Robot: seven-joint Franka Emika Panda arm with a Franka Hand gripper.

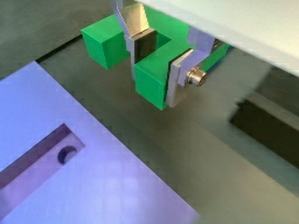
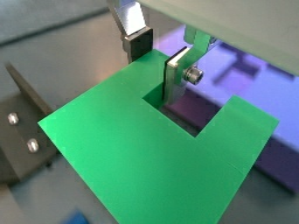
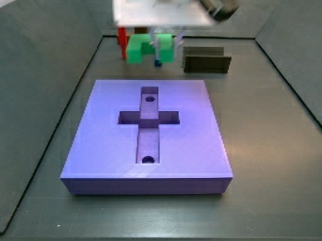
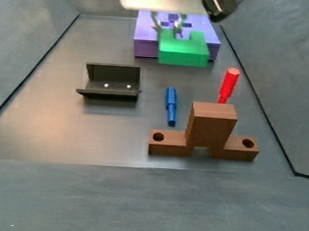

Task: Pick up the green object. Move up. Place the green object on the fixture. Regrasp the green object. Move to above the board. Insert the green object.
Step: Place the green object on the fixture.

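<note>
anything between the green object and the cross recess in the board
Nothing visible does. The gripper holds the green object in the air by the board's far edge, and the cross-shaped recess lies open and empty.

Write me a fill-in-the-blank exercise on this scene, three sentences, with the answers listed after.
1. The gripper has its jaws shut on the ____ object, holding it in the air.
2. The recess in the purple board has the shape of a ____.
3. In a side view, a thin post of ____ colour stands beside the brown block, near the blue peg.

Missing words: green; cross; red
</note>
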